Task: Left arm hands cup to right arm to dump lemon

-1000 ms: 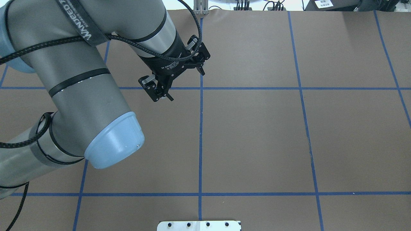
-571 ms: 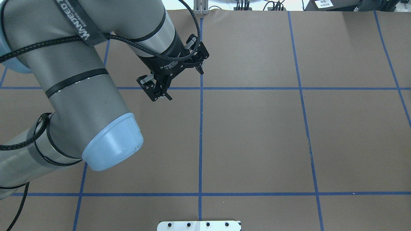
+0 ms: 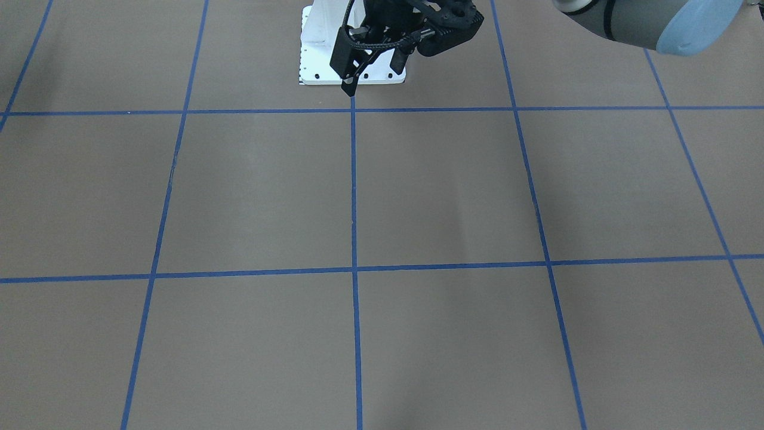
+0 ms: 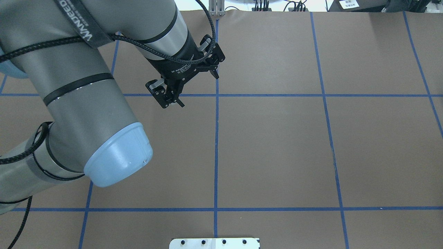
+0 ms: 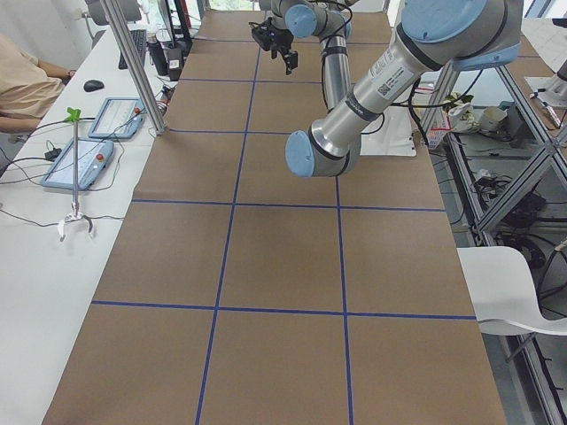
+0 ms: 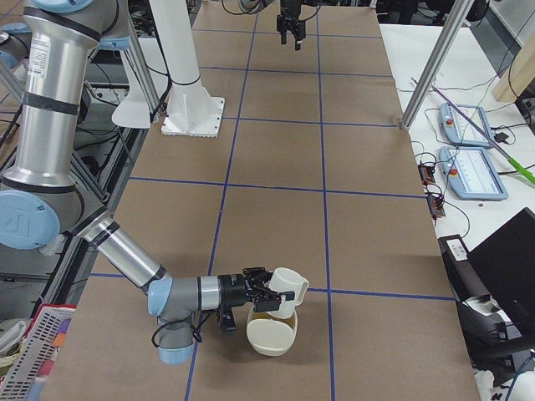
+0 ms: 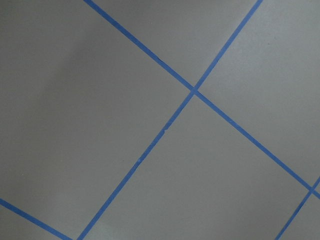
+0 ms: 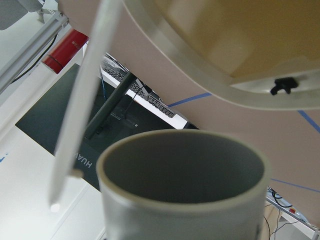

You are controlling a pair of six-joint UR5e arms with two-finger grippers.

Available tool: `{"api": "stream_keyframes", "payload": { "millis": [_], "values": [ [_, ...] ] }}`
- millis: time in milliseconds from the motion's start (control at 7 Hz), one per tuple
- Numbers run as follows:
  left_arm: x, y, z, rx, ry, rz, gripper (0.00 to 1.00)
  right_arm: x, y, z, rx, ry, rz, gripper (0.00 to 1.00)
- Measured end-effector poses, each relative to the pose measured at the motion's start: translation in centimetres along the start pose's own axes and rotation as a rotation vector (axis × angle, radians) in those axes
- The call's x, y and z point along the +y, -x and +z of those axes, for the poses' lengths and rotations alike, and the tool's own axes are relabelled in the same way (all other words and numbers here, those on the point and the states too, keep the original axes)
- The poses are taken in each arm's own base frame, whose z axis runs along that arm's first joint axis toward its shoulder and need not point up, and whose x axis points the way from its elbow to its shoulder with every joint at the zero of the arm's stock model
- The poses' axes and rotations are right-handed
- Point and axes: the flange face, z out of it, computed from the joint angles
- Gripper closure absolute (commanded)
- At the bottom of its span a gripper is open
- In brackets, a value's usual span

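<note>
The cup (image 6: 287, 286) is at the right claw (image 6: 269, 294), just over a cream bowl (image 6: 272, 341) at the counter's (image 6: 276, 159) near end. I judge it is placed there so the lemon falls into the bowl, with that claw clenched on the cup. The wrist view shows the cup's grey inside bare, with no lemon visible, while the left claw (image 4: 199, 90) hangs spread and empty, well apart.

1. The left arm (image 4: 86, 103) comes in bent at the elbow, its wrist angled forward and down.
2. The left claw (image 4: 198, 89) hangs high above the surface (image 4: 277, 145), about midway between its left and right ends, with its fingers spread wide.
3. The right arm (image 6: 125, 253) folds low near the surface's right end, with its last section almost level.
4. The right claw (image 6: 269, 297) points toward the operators' edge. It is closed on the cup.
</note>
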Motion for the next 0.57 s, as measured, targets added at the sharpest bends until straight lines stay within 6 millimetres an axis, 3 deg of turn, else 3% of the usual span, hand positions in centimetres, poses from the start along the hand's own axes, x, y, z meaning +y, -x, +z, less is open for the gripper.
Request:
{"api": "stream_keyframes", "payload": {
  "millis": [286, 571],
  "values": [
    [0.3, -0.3, -0.5, 0.006, -0.004, 0.003, 0.00, 0.0, 0.6, -1.2, 0.004, -0.005, 0.057, 0.90],
    [0.6, -0.4, -1.1, -0.001, -0.013, -0.001, 0.00, 0.6, 1.6, -1.3, 0.012, 0.012, 0.109, 0.90]
  ]
}}
